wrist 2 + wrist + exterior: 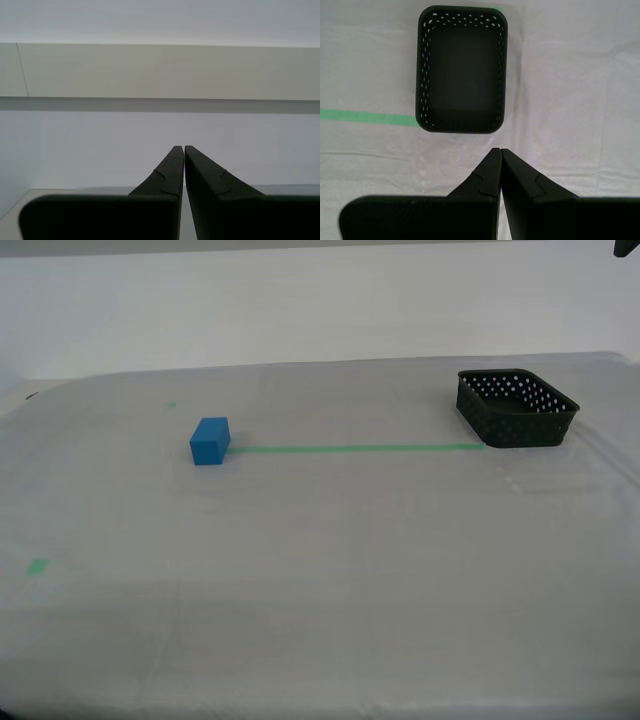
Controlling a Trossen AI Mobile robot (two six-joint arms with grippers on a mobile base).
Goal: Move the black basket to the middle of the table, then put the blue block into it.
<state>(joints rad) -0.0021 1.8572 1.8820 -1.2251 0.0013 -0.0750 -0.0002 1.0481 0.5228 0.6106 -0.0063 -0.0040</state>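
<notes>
The black basket (518, 408) stands empty on the table (330, 540) at the exterior view's right, at one end of the green tape line (350, 448). The blue block (209, 440) rests at the line's other end, toward the exterior view's left. My first gripper (500, 150) hangs shut above the table, looking down at the black basket (462, 70), with nothing between its fingers. My second gripper (184, 147) is shut and empty, pointing at a white wall. The tip of my first gripper shows in the exterior view.
Small green tape marks lie on the sheeting, one (37, 566) near the exterior view's left edge and one (171, 404) behind the block. The tip of my first gripper pokes in at the exterior view's top right corner. A white wall rises behind the table.
</notes>
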